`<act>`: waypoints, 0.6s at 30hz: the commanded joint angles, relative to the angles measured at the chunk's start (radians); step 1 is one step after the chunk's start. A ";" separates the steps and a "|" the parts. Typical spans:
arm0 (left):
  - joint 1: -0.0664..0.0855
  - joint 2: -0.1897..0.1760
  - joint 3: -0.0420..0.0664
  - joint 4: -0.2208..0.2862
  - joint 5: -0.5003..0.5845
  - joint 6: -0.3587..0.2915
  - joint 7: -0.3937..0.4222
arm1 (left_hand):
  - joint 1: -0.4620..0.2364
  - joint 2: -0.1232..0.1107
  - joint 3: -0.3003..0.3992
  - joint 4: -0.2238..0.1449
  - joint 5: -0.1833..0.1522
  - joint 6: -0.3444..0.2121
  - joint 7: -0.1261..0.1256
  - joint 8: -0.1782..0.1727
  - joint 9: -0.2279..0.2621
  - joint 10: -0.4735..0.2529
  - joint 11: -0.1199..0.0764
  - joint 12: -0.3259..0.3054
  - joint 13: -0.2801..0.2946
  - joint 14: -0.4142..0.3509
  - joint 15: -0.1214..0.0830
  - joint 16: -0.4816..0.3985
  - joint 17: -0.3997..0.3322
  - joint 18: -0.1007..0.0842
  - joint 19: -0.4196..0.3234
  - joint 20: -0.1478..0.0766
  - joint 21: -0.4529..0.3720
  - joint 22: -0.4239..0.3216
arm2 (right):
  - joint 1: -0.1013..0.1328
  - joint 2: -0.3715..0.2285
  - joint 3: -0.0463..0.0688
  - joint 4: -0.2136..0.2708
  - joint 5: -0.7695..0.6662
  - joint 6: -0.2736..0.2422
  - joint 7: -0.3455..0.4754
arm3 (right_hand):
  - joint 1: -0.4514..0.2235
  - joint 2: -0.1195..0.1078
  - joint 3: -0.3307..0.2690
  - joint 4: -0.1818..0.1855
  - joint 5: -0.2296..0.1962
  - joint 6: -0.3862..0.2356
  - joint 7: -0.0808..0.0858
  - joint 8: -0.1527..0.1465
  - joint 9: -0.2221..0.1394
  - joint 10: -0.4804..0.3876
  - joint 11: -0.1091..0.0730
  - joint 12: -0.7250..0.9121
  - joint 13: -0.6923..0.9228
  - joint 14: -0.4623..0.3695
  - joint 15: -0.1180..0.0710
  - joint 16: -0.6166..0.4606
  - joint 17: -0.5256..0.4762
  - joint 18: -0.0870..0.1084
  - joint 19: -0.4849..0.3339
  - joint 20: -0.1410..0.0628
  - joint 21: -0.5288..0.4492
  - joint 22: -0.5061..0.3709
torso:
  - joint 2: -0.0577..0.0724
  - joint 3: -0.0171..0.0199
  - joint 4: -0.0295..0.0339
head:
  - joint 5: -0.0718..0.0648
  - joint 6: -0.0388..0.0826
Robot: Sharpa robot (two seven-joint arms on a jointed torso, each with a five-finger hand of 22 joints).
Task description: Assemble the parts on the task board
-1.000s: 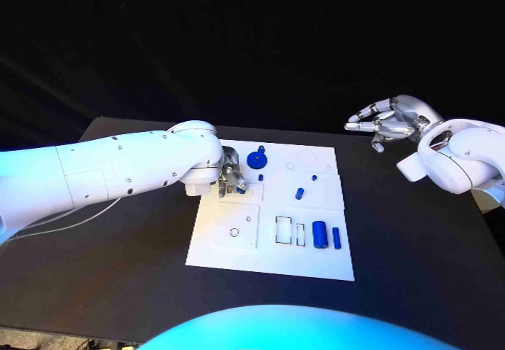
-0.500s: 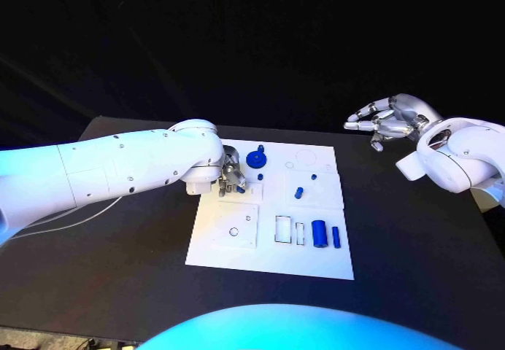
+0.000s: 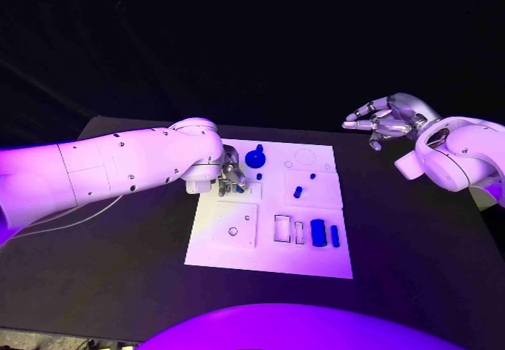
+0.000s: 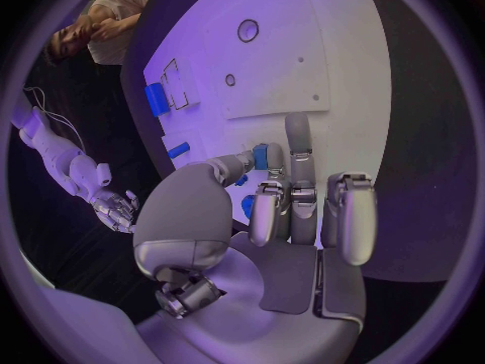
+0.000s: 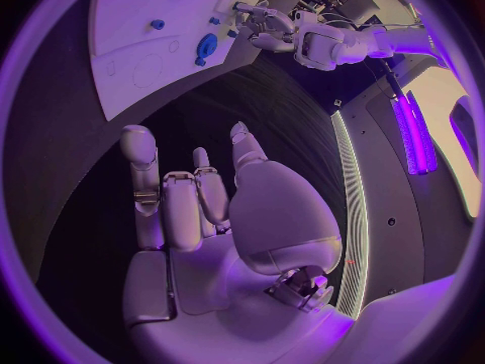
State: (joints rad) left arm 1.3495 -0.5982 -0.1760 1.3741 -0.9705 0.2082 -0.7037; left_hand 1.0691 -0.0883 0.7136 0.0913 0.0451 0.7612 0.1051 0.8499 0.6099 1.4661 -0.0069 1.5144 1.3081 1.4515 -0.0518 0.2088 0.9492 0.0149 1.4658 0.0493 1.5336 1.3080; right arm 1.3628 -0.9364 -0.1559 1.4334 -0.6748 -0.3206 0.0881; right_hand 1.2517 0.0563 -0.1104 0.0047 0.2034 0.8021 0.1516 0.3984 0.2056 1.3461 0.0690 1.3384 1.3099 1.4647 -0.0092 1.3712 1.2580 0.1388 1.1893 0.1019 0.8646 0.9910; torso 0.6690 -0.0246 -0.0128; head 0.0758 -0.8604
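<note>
White task board (image 3: 221, 248) sits mid desk (image 3: 105, 277), w/ bare black surface all round it. Left hand (image 3: 230, 179) is down on board's left-far part, fingers pinching a small blue part (image 4: 259, 155). Round blue part (image 3: 255, 157) just beside it; short blue peg (image 3: 298, 192) mid board; two blue cylinders (image 3: 318, 232) near the right edge by the rectangular slots. Right hand (image 3: 381, 122) hovers off board past desk's far-right corner, fingers curled, holding nothing.
</note>
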 commanded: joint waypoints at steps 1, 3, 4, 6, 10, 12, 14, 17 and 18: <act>-0.004 0.006 -0.002 0.001 0.017 0.034 -0.035 | -0.013 -0.001 -0.022 0.008 0.003 0.070 -0.059 0.008 -0.002 0.028 -0.008 0.004 0.149 0.003 -0.006 -0.007 0.001 0.001 0.071 -0.010 0.004 0.202 | 0.000 0.001 0.000 0.001 -0.010 0.009 0.002 | -0.002 0.005 -0.007 0.001 0.006 -0.008 -0.001 0.007 0.001 0.003 -0.001 0.000 0.016 0.028 0.003 -0.003 -0.001 0.015 -0.003 0.000 -0.005 -0.002 | 0.000 -0.0002 0.0007 | -0.001 0.001; -0.004 0.007 -0.002 0.000 0.017 0.034 -0.035 | -0.017 0.001 -0.031 0.013 0.003 0.072 -0.060 0.012 -0.003 0.028 -0.009 0.004 0.149 0.004 -0.007 -0.007 0.002 0.001 0.071 -0.010 0.004 0.202 | 0.000 0.001 0.000 0.001 -0.011 0.009 0.002 | -0.002 0.005 -0.007 0.001 0.006 -0.008 -0.001 0.007 0.001 0.003 -0.001 0.000 0.016 0.028 0.003 -0.003 -0.001 0.015 -0.003 0.000 -0.005 -0.002 | 0.000 -0.0002 0.0008 | -0.002 0.001; -0.004 0.007 -0.002 0.000 0.017 0.034 -0.036 | -0.018 0.001 -0.035 0.015 0.003 0.072 -0.061 0.013 -0.003 0.028 -0.010 0.004 0.149 0.004 -0.007 -0.007 0.002 0.001 0.071 -0.011 0.004 0.203 | 0.000 0.001 0.000 0.001 -0.012 0.009 0.002 | -0.002 0.005 -0.007 0.001 0.006 -0.008 -0.001 0.007 0.001 0.003 -0.001 0.000 0.016 0.028 0.003 -0.003 -0.001 0.015 -0.003 0.000 -0.005 -0.002 | 0.000 -0.0004 0.0006 | -0.002 0.001; -0.004 0.008 -0.002 -0.002 0.017 0.033 -0.036 | -0.020 0.003 -0.043 0.020 0.003 0.073 -0.061 0.017 -0.004 0.028 -0.010 0.004 0.149 0.004 -0.008 -0.008 0.002 0.000 0.071 -0.011 0.005 0.204 | 0.000 0.001 0.000 0.001 -0.012 0.009 0.002 | -0.002 0.005 -0.008 0.001 0.007 -0.008 -0.001 0.007 0.001 0.004 -0.001 0.000 0.016 0.028 0.003 -0.003 -0.002 0.015 -0.003 0.000 -0.006 -0.002 | 0.000 -0.0003 0.0002 | -0.001 0.001; -0.004 0.011 -0.002 -0.005 0.017 0.030 -0.037 | -0.026 0.008 -0.060 0.033 0.003 0.074 -0.062 0.022 -0.007 0.028 -0.011 0.004 0.150 0.004 -0.008 -0.009 0.003 0.000 0.072 -0.012 0.006 0.206 | 0.000 0.001 0.000 0.002 -0.013 0.009 0.002 | -0.002 0.005 -0.008 0.001 0.007 -0.008 -0.001 0.007 0.001 0.004 -0.001 0.000 0.016 0.028 0.003 -0.003 -0.002 0.015 -0.003 0.000 -0.006 -0.002 | 0.000 -0.0007 -0.0005 | -0.002 0.001; -0.004 0.013 -0.002 -0.007 0.017 0.028 -0.038 | -0.028 0.011 -0.065 0.039 0.003 0.074 -0.063 0.024 -0.009 0.028 -0.011 0.004 0.150 0.005 -0.009 -0.009 0.004 0.000 0.072 -0.012 0.006 0.206 | 0.000 0.000 0.000 0.002 -0.013 0.009 0.002 | -0.002 0.005 -0.008 0.001 0.007 -0.008 -0.001 0.007 0.001 0.004 -0.001 0.000 0.016 0.028 0.003 -0.003 -0.002 0.015 -0.003 0.000 -0.006 -0.002 | 0.000 -0.0009 -0.0006 | -0.003 0.002; -0.004 0.014 -0.002 -0.010 0.018 0.027 -0.038 | -0.031 0.013 -0.070 0.044 0.003 0.073 -0.063 0.025 -0.010 0.028 -0.011 0.004 0.150 0.005 -0.009 -0.010 0.004 0.000 0.073 -0.013 0.006 0.206 | 0.000 0.000 0.000 0.003 -0.013 0.009 0.002 | -0.002 0.005 -0.008 0.001 0.007 -0.008 -0.001 0.007 0.001 0.004 -0.001 0.000 0.016 0.028 0.003 -0.003 -0.002 0.015 -0.003 0.000 -0.006 -0.002 | 0.000 -0.0007 -0.0007 | -0.004 0.002; -0.004 0.014 -0.002 -0.012 0.019 0.025 -0.039 | -0.033 0.015 -0.075 0.050 0.003 0.073 -0.063 0.027 -0.012 0.029 -0.012 0.005 0.151 0.005 -0.009 -0.010 0.004 0.000 0.073 -0.013 0.006 0.207 | 0.000 -0.001 0.000 0.003 -0.013 0.009 0.002 | -0.002 0.005 -0.008 0.001 0.007 -0.008 -0.001 0.007 0.001 0.004 -0.001 0.000 0.016 0.028 0.003 -0.003 -0.002 0.015 -0.003 0.000 -0.006 -0.002 | 0.000 -0.0002 0.0002 | -0.005 0.002; -0.004 0.014 -0.002 -0.012 0.019 0.024 -0.039 | -0.034 0.016 -0.076 0.051 0.003 0.073 -0.063 0.027 -0.012 0.029 -0.012 0.005 0.151 0.005 -0.009 -0.010 0.004 -0.001 0.074 -0.013 0.007 0.208 | 0.000 -0.001 0.000 0.003 -0.013 0.009 0.002 | -0.002 0.005 -0.008 0.001 0.007 -0.008 -0.001 0.007 0.001 0.004 -0.001 0.000 0.016 0.028 0.003 -0.003 -0.002 0.015 -0.003 0.000 -0.006 -0.002 | 0.000 -0.0003 0.0005 | -0.006 0.002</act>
State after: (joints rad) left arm 1.3483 -0.5881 -0.1772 1.3602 -0.9639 0.2145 -0.7044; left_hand 1.0426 -0.0780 0.6426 0.1434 0.0436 0.8277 0.0568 0.8771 0.5985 1.4662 -0.0142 1.5144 1.3081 1.4549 -0.0553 0.2048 0.9527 0.0150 1.4652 0.0426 1.5336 1.3078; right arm 1.3628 -0.9371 -0.1559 1.4356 -0.6774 -0.3195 0.0886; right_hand 1.2517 0.0563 -0.1130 0.0073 0.2033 0.8021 0.1517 0.4022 0.2054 1.3461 0.0690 1.3384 1.3099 1.4647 -0.0092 1.3712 1.2572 0.1388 1.1893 0.1019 0.8647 0.9901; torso 0.6692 -0.0252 -0.0128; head 0.0710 -0.8584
